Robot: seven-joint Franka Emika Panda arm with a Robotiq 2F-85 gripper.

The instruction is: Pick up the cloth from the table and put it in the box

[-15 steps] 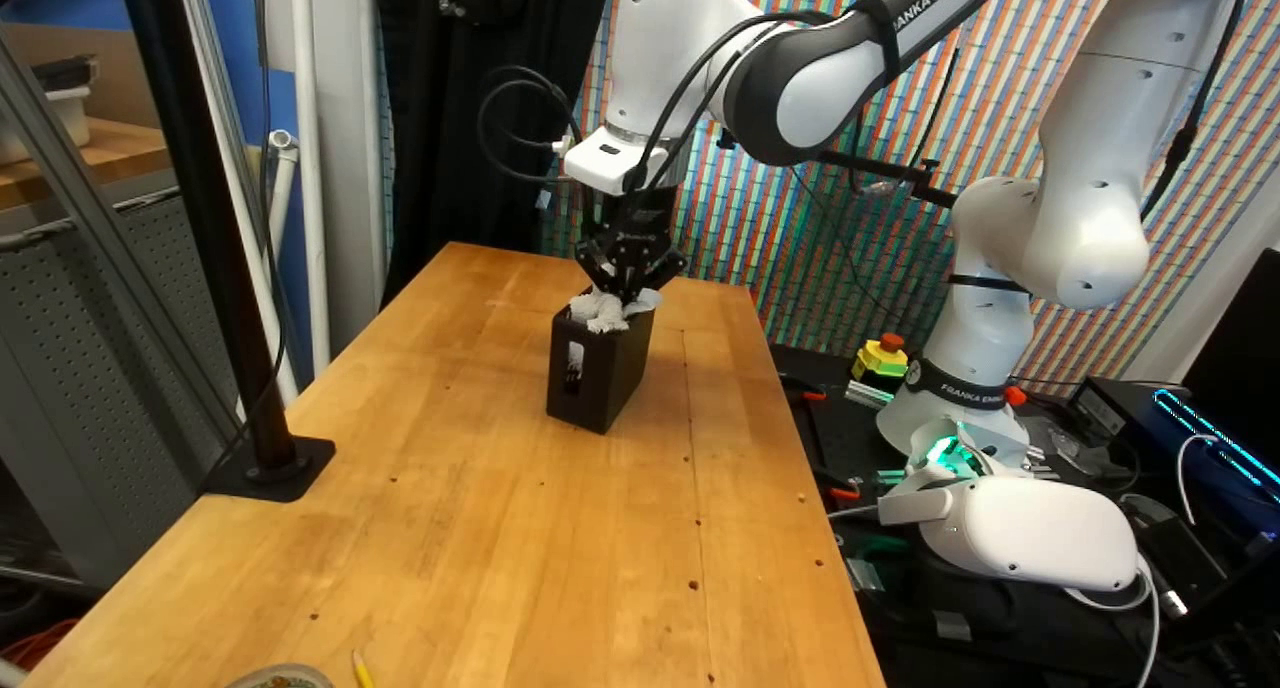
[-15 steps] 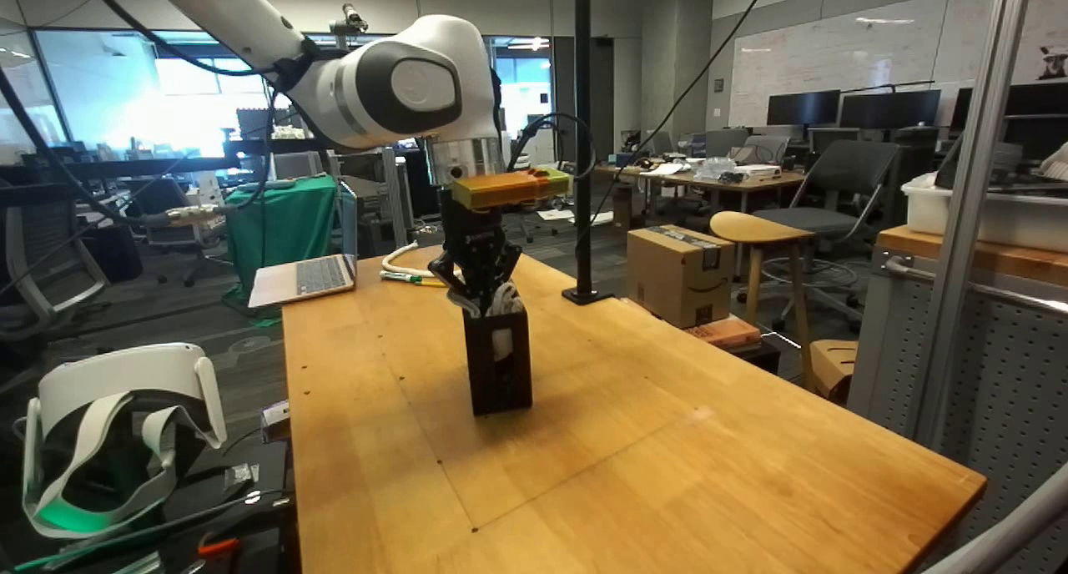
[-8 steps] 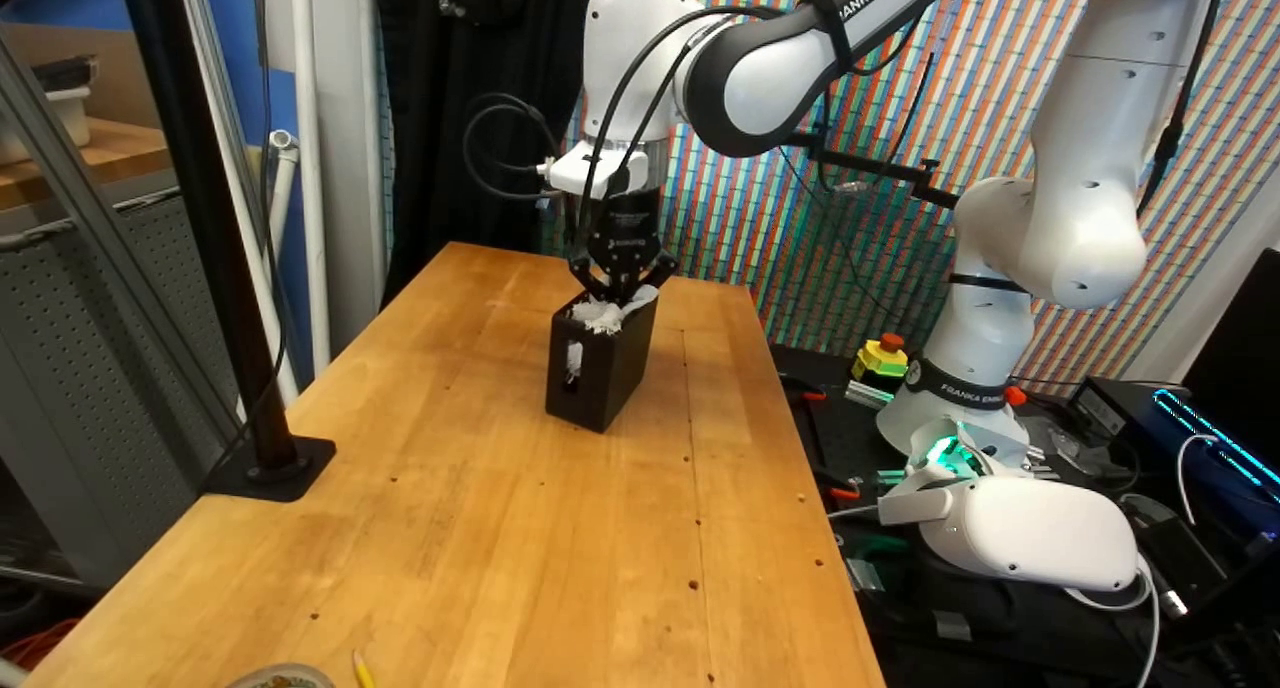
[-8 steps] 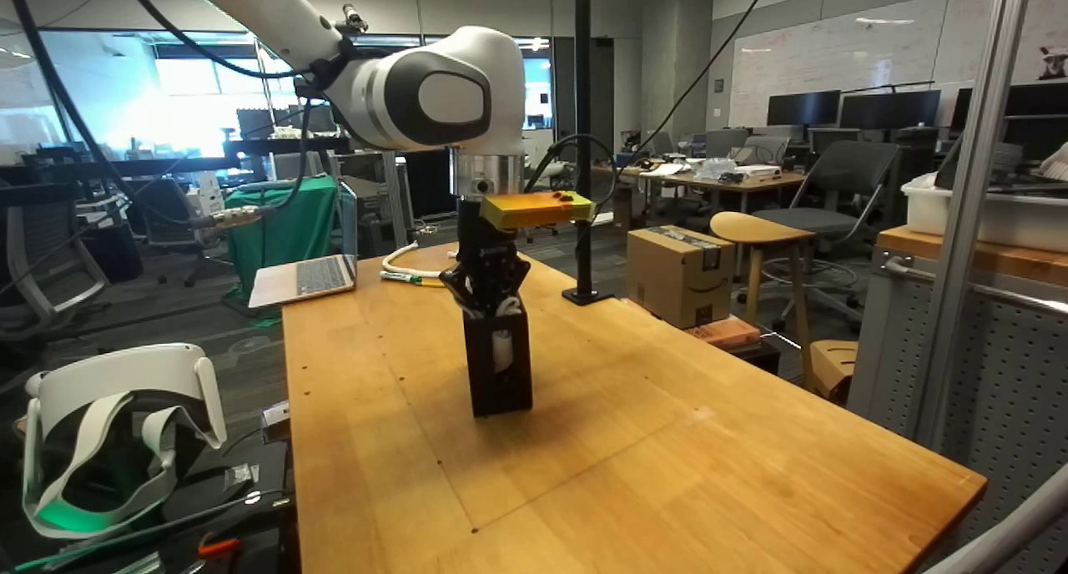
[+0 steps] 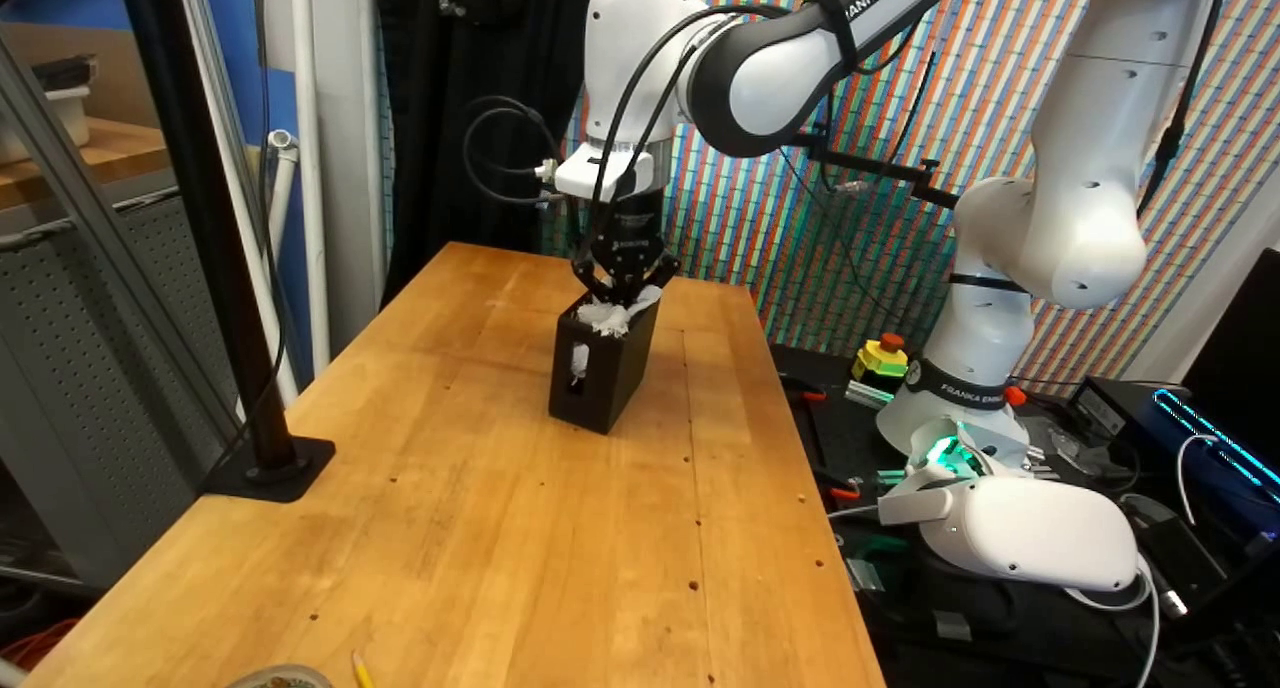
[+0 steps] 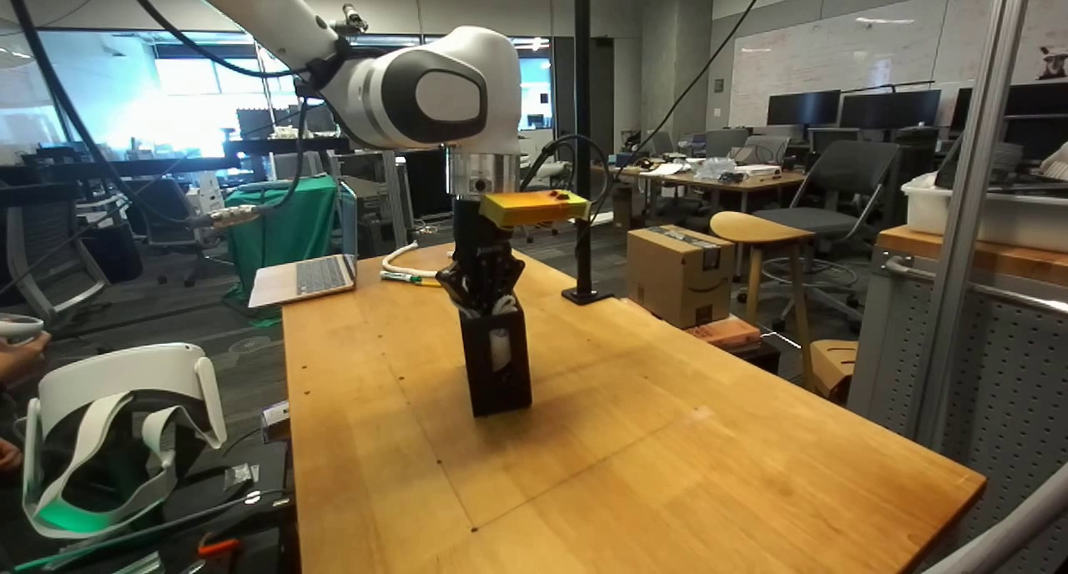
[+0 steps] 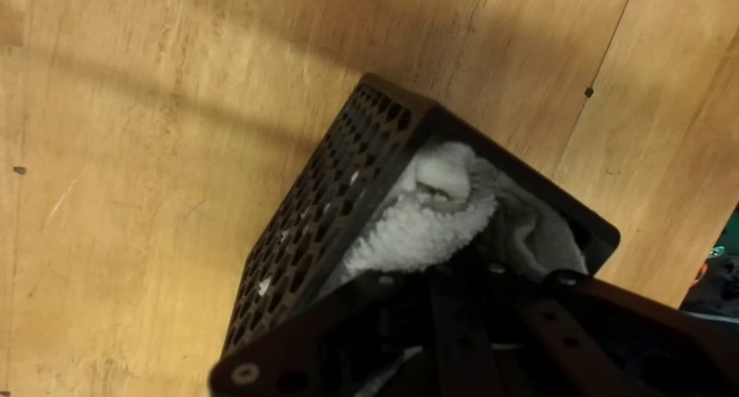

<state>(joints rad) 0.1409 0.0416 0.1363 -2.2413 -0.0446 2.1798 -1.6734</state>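
While the white cloth [image 7: 424,229] is bunched mostly inside the black box [image 5: 622,378], closed fingers [image 5: 622,292] are sunk among its folds; if cloth is pinched, which is hidden, it could be dragged out by lifting.

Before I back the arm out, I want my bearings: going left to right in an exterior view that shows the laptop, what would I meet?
White headset, laptop, black box, black pole, cardboard box, white bin.
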